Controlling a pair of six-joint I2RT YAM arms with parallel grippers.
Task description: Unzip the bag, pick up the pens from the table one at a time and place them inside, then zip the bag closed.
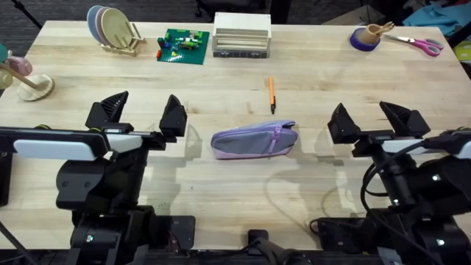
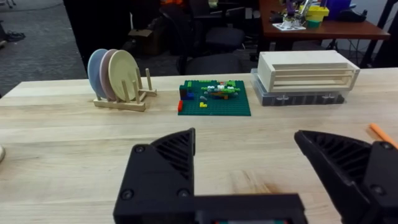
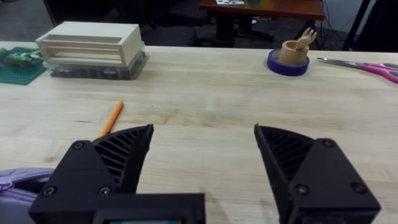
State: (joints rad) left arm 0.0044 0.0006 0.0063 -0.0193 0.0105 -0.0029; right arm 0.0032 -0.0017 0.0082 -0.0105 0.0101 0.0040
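The lavender and grey-purple bag (image 1: 254,140) lies flat at the middle of the table (image 1: 309,81), its zipper running along its length; one end of it shows in the right wrist view (image 3: 13,180). The orange pen (image 1: 271,93) lies just beyond it, also seen as the pen (image 3: 112,118) and the pen's end (image 2: 382,135). My left gripper (image 1: 143,112) hovers open to the left of the bag, holding nothing. My right gripper (image 1: 375,118) stands open to the right of the bag, also holding nothing.
Along the far edge stand a plate rack (image 1: 114,29), a green brick baseplate (image 1: 182,46), a cream slatted box (image 1: 241,34), a purple tape roll with a wooden cup (image 1: 366,37) and pink-handled scissors (image 1: 423,46). A wooden stand (image 1: 29,81) sits far left.
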